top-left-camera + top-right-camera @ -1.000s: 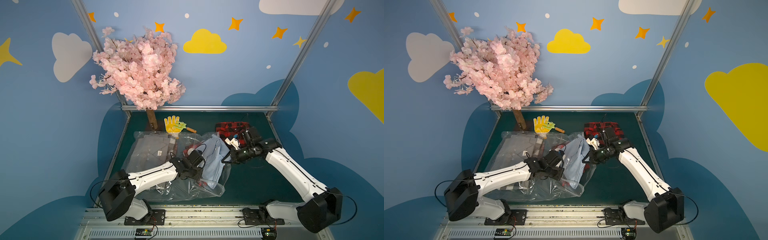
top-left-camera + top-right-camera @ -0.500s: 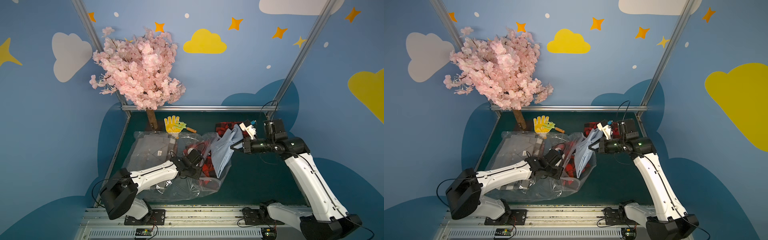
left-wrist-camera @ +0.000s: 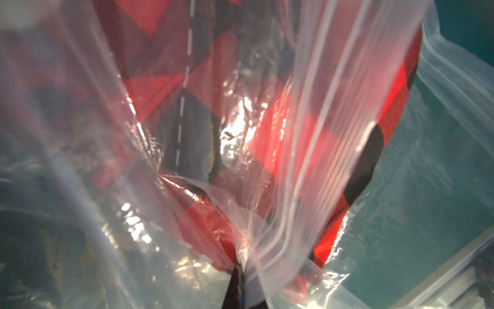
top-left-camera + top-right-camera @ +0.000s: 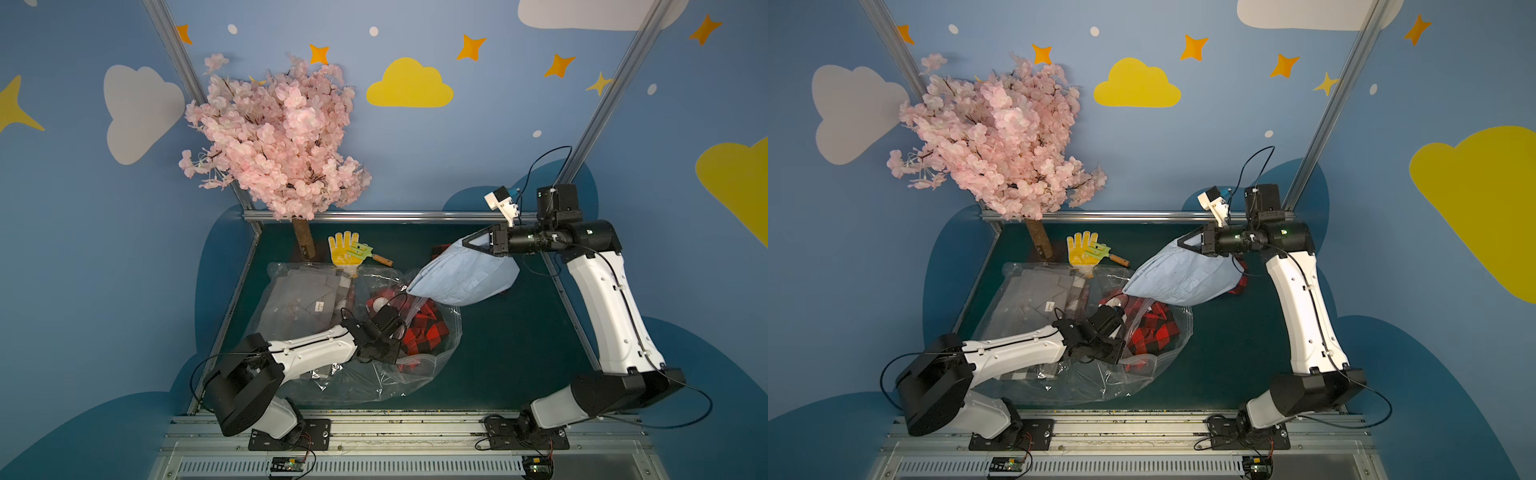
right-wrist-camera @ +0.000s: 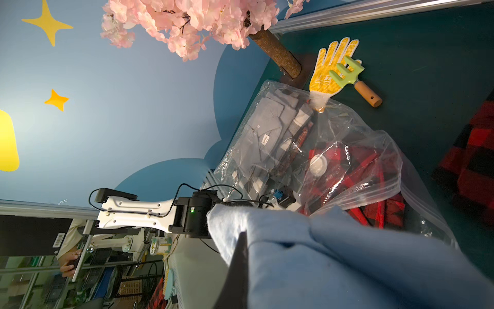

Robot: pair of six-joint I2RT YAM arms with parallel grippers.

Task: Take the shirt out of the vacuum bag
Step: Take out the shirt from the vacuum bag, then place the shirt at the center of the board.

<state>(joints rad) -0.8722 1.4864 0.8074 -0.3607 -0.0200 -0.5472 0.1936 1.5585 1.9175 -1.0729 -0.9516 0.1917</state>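
Note:
The light blue shirt (image 4: 465, 276) (image 4: 1179, 278) hangs in the air at the right rear, and my right gripper (image 4: 471, 245) (image 5: 244, 238) is shut on its top edge. Its lowest corner dangles just over the mouth of the vacuum bag (image 4: 365, 382) (image 4: 1084, 386). That clear crinkly bag lies on the green table, round white valve (image 4: 376, 306) (image 5: 318, 164) facing up. My left gripper (image 4: 392, 353) (image 3: 240, 267) is shut on the bag's plastic next to the zip-seal edge (image 3: 320, 149). A red and black plaid garment (image 4: 424, 328) and a folded grey one (image 4: 303, 299) lie inside the bag.
A yellow glove (image 4: 343, 249) and a green hand rake (image 4: 361, 251) lie behind the bag, beside the trunk of a pink blossom tree (image 4: 274, 141). More red plaid cloth (image 4: 1239, 282) lies on the table under the lifted shirt. Metal rails border the table.
My right arm has risen and swung back to the right, drawing the blue shirt up out of the bag's mouth. The left gripper kept its hold on the bag.

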